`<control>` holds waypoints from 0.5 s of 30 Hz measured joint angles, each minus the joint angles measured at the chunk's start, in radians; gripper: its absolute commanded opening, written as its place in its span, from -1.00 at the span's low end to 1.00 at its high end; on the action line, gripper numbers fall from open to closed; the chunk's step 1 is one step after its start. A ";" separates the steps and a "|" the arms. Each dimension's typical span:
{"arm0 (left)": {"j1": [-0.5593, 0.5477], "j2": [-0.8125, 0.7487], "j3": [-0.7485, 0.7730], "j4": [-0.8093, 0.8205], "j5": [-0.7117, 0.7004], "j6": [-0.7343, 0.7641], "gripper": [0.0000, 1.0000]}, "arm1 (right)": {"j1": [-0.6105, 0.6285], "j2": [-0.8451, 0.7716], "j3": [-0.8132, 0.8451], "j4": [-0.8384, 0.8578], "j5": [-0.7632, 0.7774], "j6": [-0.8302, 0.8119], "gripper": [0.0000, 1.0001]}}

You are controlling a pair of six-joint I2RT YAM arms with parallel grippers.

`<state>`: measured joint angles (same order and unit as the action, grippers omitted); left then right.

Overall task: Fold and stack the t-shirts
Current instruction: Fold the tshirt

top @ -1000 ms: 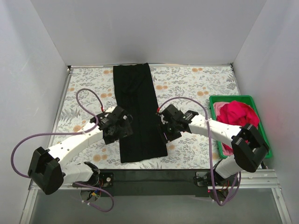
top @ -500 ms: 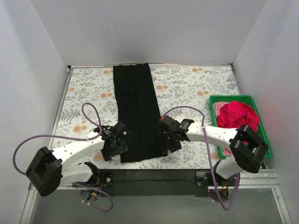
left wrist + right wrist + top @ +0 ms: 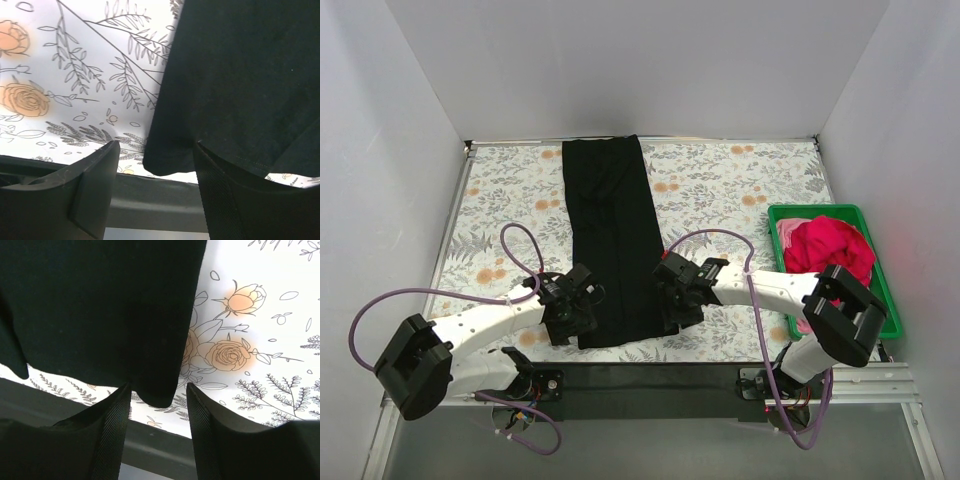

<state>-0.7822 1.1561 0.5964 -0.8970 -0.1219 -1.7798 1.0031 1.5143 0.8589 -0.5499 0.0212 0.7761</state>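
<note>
The black t-shirt (image 3: 615, 240) lies on the flowered table as a long narrow strip running from the back edge to the front. My left gripper (image 3: 582, 322) is open at its near left corner; the corner (image 3: 165, 160) sits between the spread fingers. My right gripper (image 3: 672, 312) is open at the near right corner; that corner (image 3: 160, 390) lies between its fingers. The pinkish-red t-shirt (image 3: 828, 248) is bunched in the green crate (image 3: 880, 280) at the right.
The dark front rail of the table (image 3: 650, 385) runs just beyond the shirt's near hem, also in the left wrist view (image 3: 160, 197) and the right wrist view (image 3: 150, 440). White walls enclose the table at back and sides.
Both grippers have moved toward the table's front edge along the black shirt's sides, from its middle to its near corners. The shirt has not visibly moved.
</note>
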 measured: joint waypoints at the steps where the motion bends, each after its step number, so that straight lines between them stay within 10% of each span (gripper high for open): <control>1: -0.002 0.003 0.000 0.004 0.003 0.002 0.09 | 0.000 0.002 0.000 0.000 0.003 0.003 -0.09; 15: -0.023 0.034 -0.018 0.033 0.027 0.008 -0.21 | 0.000 0.026 -0.005 0.006 0.021 0.015 -0.25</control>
<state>-0.8051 1.1904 0.5789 -0.8639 -0.0948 -1.7714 1.0035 1.5402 0.8543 -0.5438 0.0422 0.7910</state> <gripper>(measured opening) 0.414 0.393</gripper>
